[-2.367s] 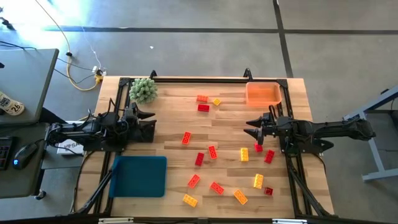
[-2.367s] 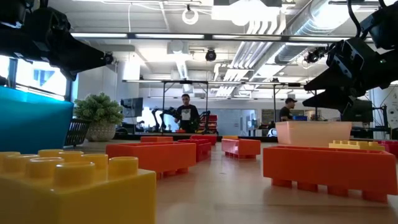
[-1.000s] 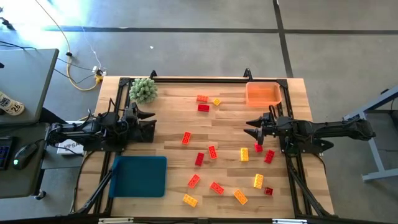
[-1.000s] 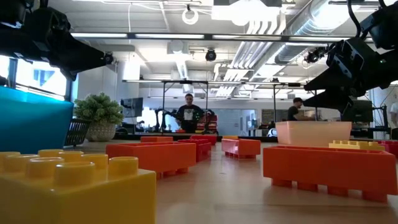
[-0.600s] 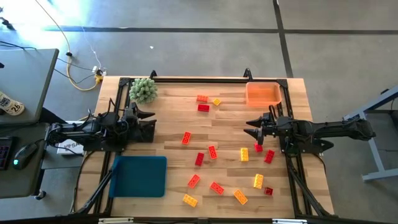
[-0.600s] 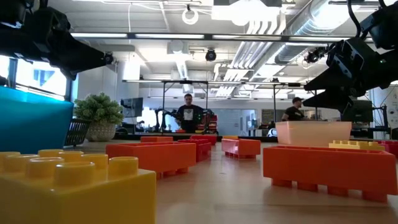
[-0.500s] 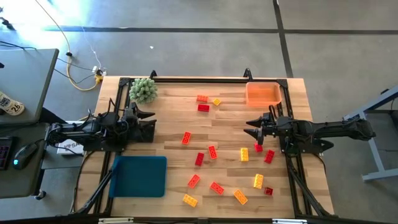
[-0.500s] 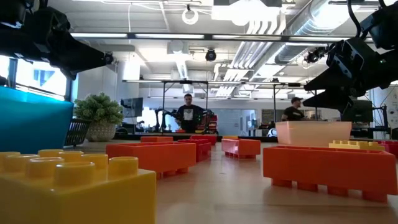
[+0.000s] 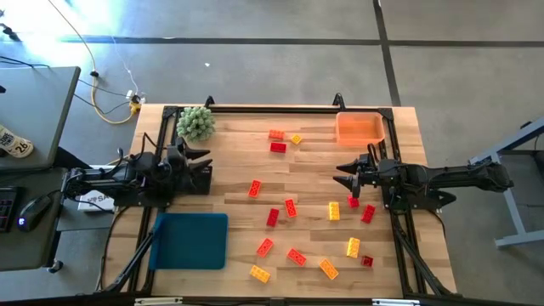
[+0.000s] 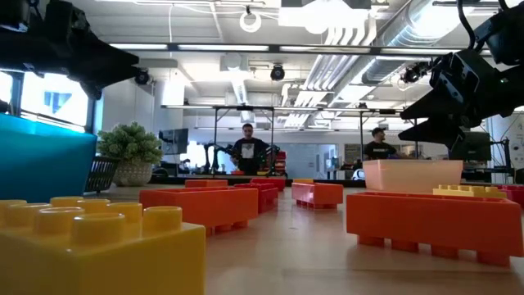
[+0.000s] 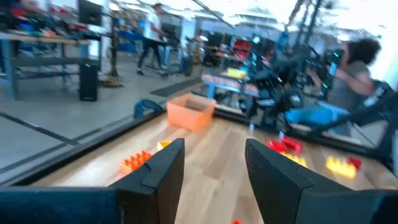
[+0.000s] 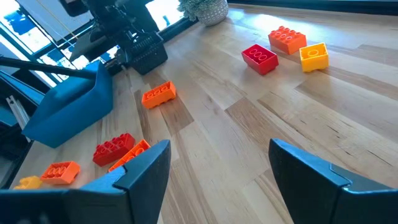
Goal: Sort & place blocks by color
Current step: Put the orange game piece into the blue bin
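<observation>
Small red and yellow studded plastic blocks [image 9: 291,207] near the orange bin [image 9: 359,128] look light, rigid; pinch their flat sides. Left claw [image 9: 201,158] and right claw [image 9: 344,173] both spread, empty.

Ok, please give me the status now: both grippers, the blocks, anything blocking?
Left gripper open, empty, at table's left side. Right gripper open, empty, above table. Blocks scattered, unsorted; orange bin and blue tray hold none. Nothing in the way.

You're seeing the blocks [image 9: 291,207] lying scattered mid-table, the plant ball [image 9: 195,123] upper left, a bin [image 9: 359,128] upper right, apparently empty.
</observation>
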Controlling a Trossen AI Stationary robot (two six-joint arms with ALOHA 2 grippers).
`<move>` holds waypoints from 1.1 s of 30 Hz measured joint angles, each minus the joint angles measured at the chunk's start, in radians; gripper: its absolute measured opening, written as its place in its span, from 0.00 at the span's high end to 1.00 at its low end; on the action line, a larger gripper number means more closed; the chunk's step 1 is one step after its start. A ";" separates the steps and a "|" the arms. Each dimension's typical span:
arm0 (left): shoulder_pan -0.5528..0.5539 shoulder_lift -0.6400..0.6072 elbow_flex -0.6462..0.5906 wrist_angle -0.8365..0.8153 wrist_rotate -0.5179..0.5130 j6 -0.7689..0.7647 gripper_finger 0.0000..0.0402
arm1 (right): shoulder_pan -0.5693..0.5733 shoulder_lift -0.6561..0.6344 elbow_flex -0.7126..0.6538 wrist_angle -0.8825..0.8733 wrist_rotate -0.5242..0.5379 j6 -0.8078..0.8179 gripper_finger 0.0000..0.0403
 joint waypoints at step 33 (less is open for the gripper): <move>0.000 0.612 0.469 0.018 -0.314 -0.060 0.48 | 0.000 0.000 0.000 0.000 0.000 0.000 0.36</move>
